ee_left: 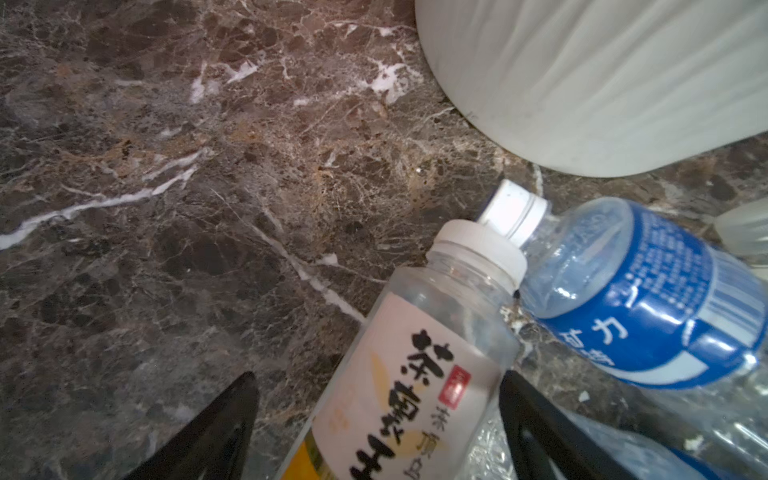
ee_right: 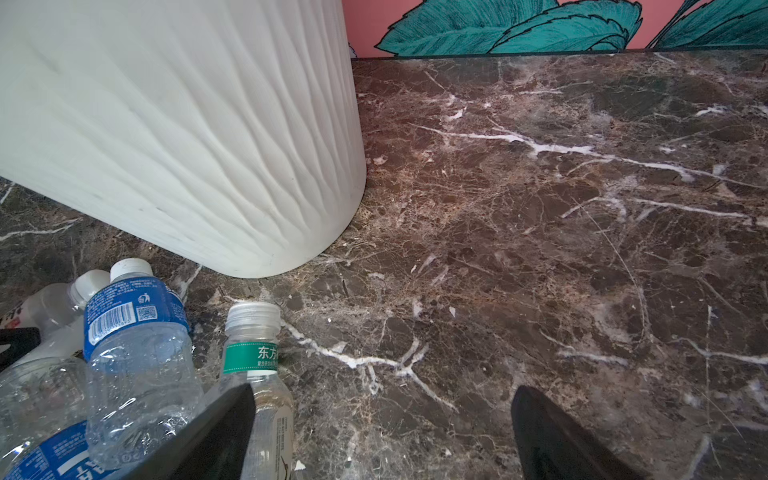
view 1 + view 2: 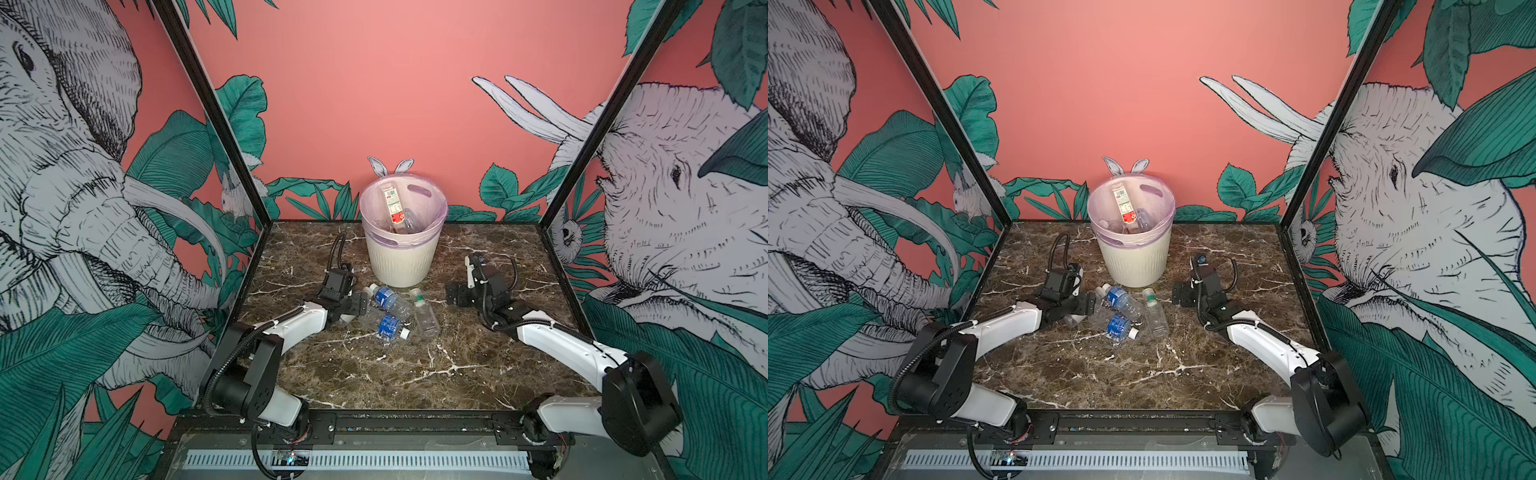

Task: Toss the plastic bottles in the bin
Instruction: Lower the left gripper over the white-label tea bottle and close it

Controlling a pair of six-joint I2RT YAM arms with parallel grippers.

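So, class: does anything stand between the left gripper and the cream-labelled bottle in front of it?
Nothing visible does. The cream-labelled bottle lies between the left gripper's open jaws. A blue-labelled bottle crowds its cap on one side but is not between them.

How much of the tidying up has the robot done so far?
Partly done: the bin already holds a red-labelled bottle and at least one clear one. In hand: the left gripper is open around a tea bottle lying on the table. The right gripper is open and empty. Left: that tea bottle, two blue-labelled bottles and a green-banded bottle.
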